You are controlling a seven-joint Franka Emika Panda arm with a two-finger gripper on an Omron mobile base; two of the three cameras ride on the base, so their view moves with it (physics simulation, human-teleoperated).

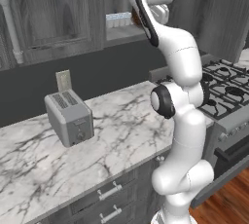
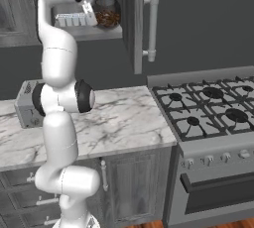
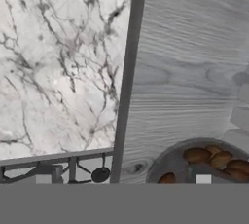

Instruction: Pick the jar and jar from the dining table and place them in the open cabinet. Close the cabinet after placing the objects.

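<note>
A jar (image 2: 106, 13) of brown contents sits on the open cabinet (image 2: 130, 21) shelf, the gripper (image 3: 124, 181) above it, jaws apart and empty (placing apparently done); next, probably withdraw, then the second jar or the door (image 2: 138, 24).

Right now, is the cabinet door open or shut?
Open. The cabinet door stands edge-on, its handle facing out, and a jar shows on the shelf inside.

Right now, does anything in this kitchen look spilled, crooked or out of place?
Nothing stands out. The jar stands upright on the cabinet shelf, the toaster sits square on the counter.
</note>
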